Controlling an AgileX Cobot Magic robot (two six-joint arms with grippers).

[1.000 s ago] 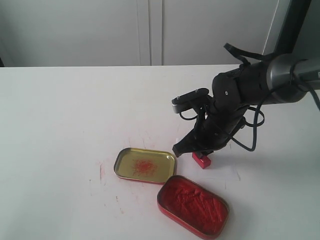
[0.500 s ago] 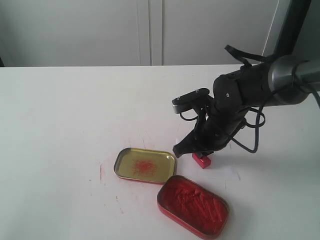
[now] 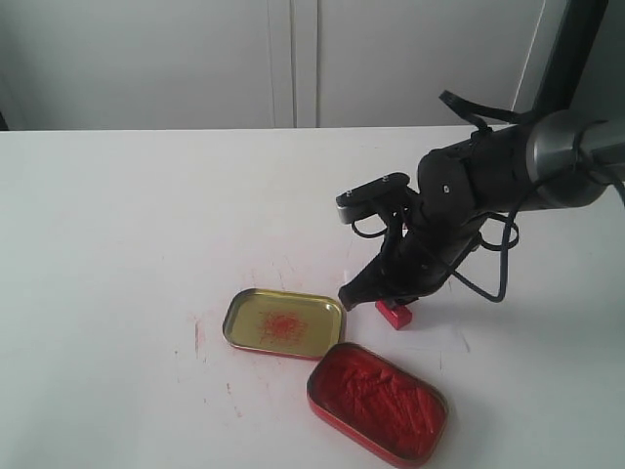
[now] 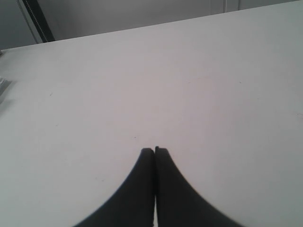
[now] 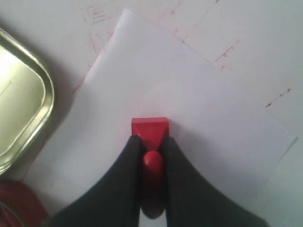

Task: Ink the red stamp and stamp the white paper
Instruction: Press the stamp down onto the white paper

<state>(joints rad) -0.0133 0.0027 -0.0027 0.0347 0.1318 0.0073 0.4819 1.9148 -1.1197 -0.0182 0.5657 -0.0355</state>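
The small red stamp (image 3: pixel 395 314) (image 5: pixel 150 128) stands base-down on the white paper (image 5: pixel 199 113) (image 3: pixel 444 337). My right gripper (image 5: pixel 152 142) (image 3: pixel 383 293) is shut on the stamp's narrow handle, both dark fingers pressed against it. The red tin of ink paste (image 3: pixel 378 401) lies near the table's front edge, just in front of the stamp. My left gripper (image 4: pixel 155 150) is shut with nothing in it, over bare white table, and does not show in the exterior view.
The open gold-coloured lid (image 3: pixel 283 323) (image 5: pixel 19 109) with a red smear inside lies left of the stamp, beside the paper's edge. Faint red marks (image 3: pixel 198 338) stain the white table (image 3: pixel 146 225). A wall and cabinet stand behind.
The right arm has shifted very slightly; the stamp stays in the same spot on the paper, still gripped. Nothing else has moved.
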